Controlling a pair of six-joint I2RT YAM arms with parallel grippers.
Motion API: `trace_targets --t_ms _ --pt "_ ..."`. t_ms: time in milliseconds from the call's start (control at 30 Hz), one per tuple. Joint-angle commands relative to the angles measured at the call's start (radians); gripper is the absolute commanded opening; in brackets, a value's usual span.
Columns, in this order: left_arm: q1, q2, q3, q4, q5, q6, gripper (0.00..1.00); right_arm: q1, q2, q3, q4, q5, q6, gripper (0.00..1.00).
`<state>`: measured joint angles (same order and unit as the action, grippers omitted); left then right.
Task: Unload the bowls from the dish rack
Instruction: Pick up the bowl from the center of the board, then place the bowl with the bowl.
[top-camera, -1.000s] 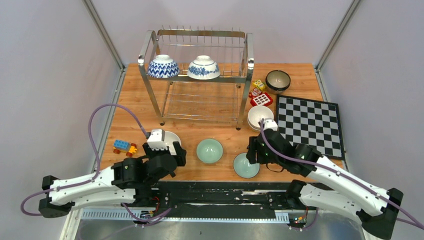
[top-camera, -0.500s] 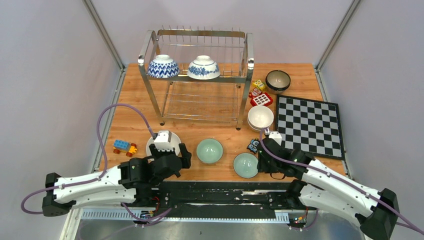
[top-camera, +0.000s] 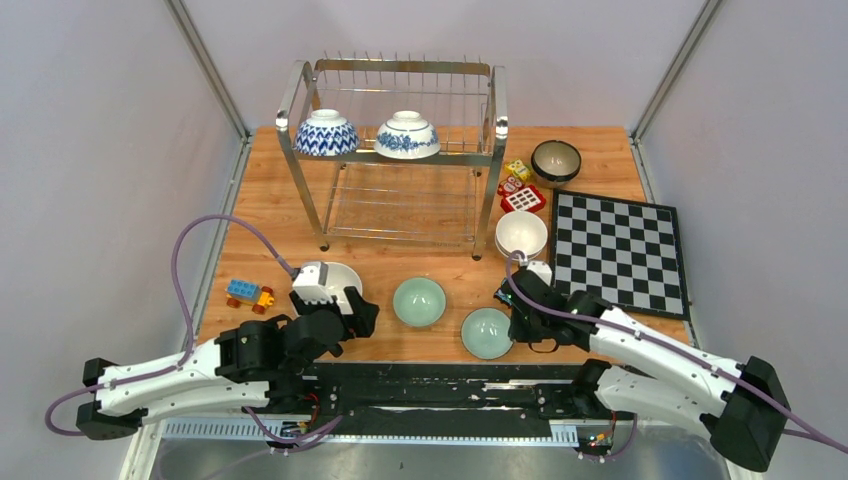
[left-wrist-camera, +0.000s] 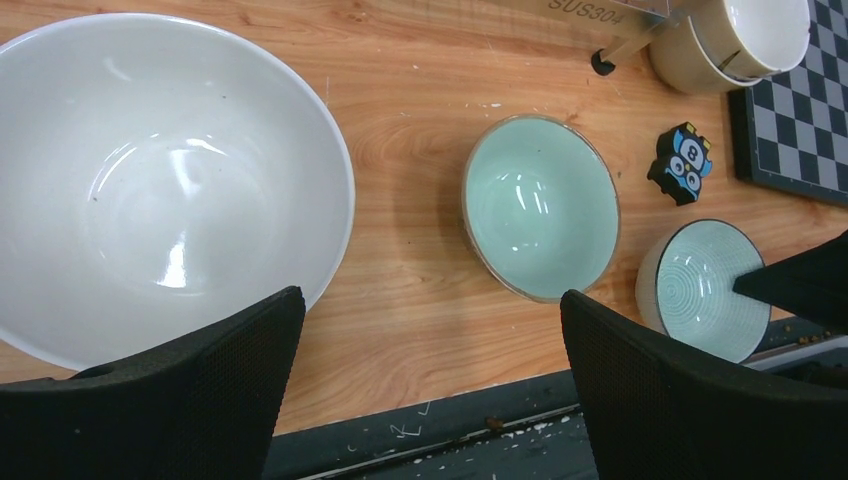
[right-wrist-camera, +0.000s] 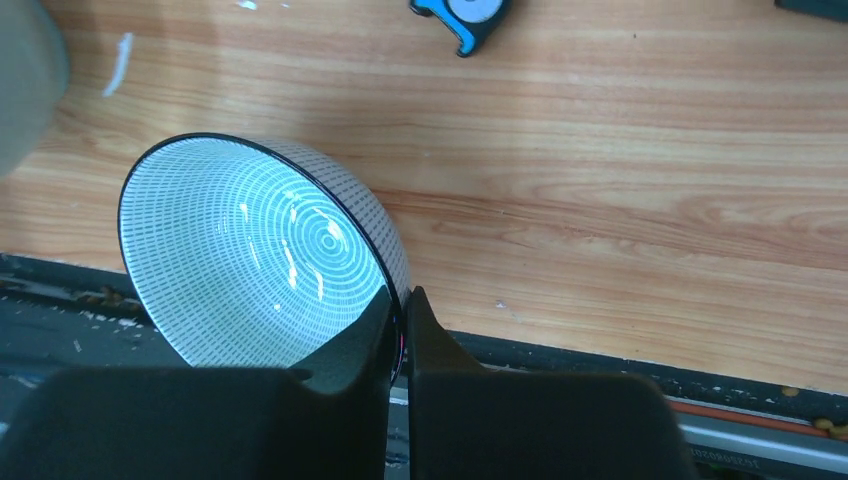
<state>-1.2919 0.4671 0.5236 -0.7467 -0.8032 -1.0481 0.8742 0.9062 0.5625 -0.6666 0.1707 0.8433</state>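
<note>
One ribbed celadon bowl (right-wrist-camera: 260, 250), mouth upward, rim between the right fingers (right-wrist-camera: 445, 352).

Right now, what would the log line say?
right gripper: shut on ringed bowl | left gripper: open, by white bowl | dish rack: two patterned bowls on top tier

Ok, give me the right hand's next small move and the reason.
Probably keep the right hand shut and lift: it pinches the rim of the pale green ribbed ceramic bowl, which looks set down on the wooden table. Two blue-and-white patterned bowls wait in the steel wire rack.
</note>
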Motion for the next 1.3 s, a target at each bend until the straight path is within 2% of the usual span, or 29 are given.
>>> trace_targets --t_ms 0,133,267,667,967,1267 --pt "-0.004 -0.014 -0.004 -0.03 -0.002 -0.027 0.99 -0.008 -0.013 0.119 -0.062 -0.01 -0.032 0.03" --pt "-0.005 -0.022 0.017 -0.043 -0.022 -0.034 0.99 0.013 0.008 0.24 -0.072 -0.019 -0.065 0.03" --pt "-0.005 -0.029 0.042 -0.056 -0.058 -0.028 0.99 0.04 0.105 0.356 -0.055 -0.04 -0.106 0.03" --pt "-0.004 -0.047 0.055 -0.107 -0.046 -0.068 0.99 0.062 0.379 0.535 0.069 -0.116 -0.155 0.03" --pt "-0.004 -0.1 0.047 -0.134 -0.049 -0.091 0.99 0.062 0.543 0.6 0.096 -0.109 -0.18 0.03" --pt "-0.004 -0.127 0.046 -0.14 -0.05 -0.096 0.99 0.062 0.64 0.629 0.117 -0.141 -0.181 0.03"
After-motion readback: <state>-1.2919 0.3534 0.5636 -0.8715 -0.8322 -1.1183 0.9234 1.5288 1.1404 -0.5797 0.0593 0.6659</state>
